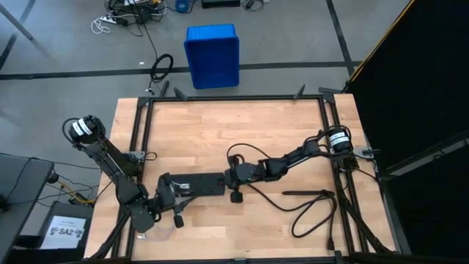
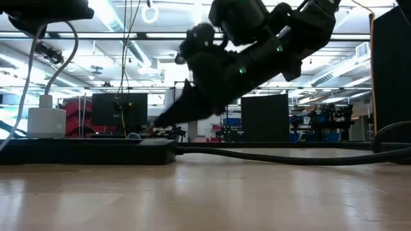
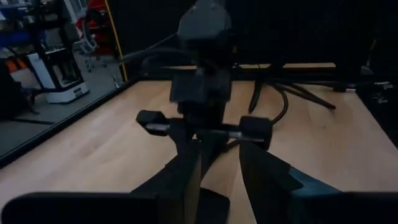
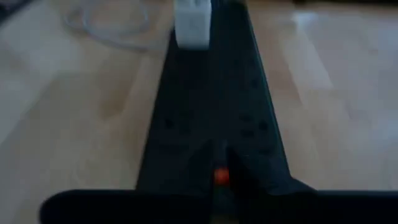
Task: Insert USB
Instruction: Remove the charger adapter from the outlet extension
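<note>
A black power strip (image 1: 198, 183) lies at mid-table, with a white cube adapter (image 4: 193, 25) plugged in at its left end. The USB, a thin whitish cable (image 4: 112, 25), lies looped on the wood beside the adapter and rises past it in the low view (image 2: 26, 83). My right gripper (image 4: 219, 163) is shut, slanting down onto the strip's right end by an orange light (image 4: 219, 176). My left gripper (image 3: 221, 152) hovers over the strip's left end, pointing toward the right arm. Its fingers stand apart with nothing visible between them. My right gripper's shut fingertips (image 2: 154, 126) come slanting down from the table's right onto the top of the strip's right end (image 4: 205, 149), beside the orange light. The fingers lie along the strip. Whether they actually touch it, I cannot tell.
A thick black cord (image 1: 308, 209) loops over the right part of the table from the strip. A black frame rail (image 1: 234, 97) borders the tabletop. A blue bin (image 1: 212, 55) stands on the floor beyond the far edge. Bare wood lies toward the far edge.
</note>
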{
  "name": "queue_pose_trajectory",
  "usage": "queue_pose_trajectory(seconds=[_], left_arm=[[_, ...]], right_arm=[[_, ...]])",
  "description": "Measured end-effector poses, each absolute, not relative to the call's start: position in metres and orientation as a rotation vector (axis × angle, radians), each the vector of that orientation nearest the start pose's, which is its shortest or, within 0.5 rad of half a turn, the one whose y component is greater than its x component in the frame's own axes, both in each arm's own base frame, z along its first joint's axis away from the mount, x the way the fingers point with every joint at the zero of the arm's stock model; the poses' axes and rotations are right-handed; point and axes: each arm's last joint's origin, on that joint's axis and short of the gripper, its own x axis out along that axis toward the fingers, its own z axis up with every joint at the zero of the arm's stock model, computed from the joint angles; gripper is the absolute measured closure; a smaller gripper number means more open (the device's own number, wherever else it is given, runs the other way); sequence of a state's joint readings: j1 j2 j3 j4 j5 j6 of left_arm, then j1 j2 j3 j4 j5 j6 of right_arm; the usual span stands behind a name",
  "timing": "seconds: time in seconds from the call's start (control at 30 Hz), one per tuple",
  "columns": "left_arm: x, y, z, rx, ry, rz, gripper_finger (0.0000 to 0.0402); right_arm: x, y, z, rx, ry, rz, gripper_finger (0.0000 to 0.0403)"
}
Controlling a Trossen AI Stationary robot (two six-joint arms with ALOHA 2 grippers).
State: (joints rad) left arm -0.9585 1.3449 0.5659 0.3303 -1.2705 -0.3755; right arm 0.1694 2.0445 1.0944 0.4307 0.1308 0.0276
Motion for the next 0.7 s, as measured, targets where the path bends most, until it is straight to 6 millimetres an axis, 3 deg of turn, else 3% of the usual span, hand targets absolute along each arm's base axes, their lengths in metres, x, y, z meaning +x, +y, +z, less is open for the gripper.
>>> queue_pose_trajectory(seconds=[0.5,0.7], left_arm=[[0.165,-0.186,0.201,0.058,0.122,0.352,0.0305],[0.166,-0.188,0.207,0.070,0.104,0.345,0.0305]], right_arm=[[0.406,0.008,0.120,-0.045,0.630,-0.369,0.0398],[0.403,-0.003,0.130,-0.040,0.618,-0.395,0.0401]])
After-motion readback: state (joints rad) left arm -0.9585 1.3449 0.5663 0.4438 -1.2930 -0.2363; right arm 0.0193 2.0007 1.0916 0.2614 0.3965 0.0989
